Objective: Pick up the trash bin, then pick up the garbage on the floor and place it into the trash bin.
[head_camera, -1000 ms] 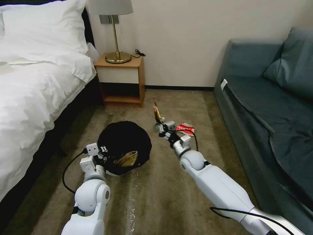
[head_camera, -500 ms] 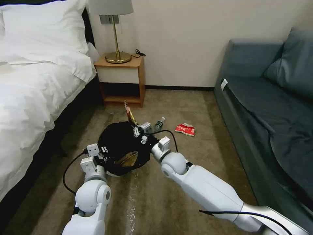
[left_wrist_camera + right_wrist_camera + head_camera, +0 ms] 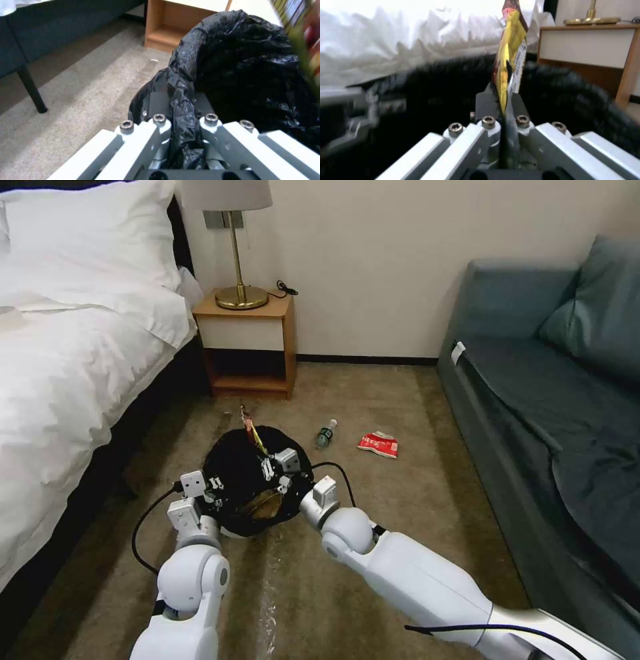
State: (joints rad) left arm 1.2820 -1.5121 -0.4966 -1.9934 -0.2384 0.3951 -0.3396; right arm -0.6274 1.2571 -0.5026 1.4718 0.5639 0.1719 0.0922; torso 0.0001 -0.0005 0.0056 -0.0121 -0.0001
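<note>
The trash bin (image 3: 235, 473), lined with a crinkly black bag, hangs just above the carpet. My left gripper (image 3: 215, 491) is shut on its left rim. Inside the bin lies a crumpled brown paper bag (image 3: 265, 505). My right gripper (image 3: 261, 459) is over the bin's opening, shut on a shiny yellow-black wrapper (image 3: 251, 428) that sticks up from its fingers (image 3: 508, 62). A small clear bottle (image 3: 326, 433) with a green label and a red-and-white packet (image 3: 379, 444) lie on the carpet to the right of the bin.
A white-sheeted bed (image 3: 60, 380) runs along the left, a wooden nightstand (image 3: 248, 347) with a brass lamp (image 3: 235, 253) stands at the wall, and a grey-blue sofa (image 3: 547, 400) fills the right. Open carpet (image 3: 387, 493) lies between bin and sofa.
My right arm has swung left with the wrapper, from beside the packet to over the bin, uncovering the bottle. The left arm and bin stayed put.
</note>
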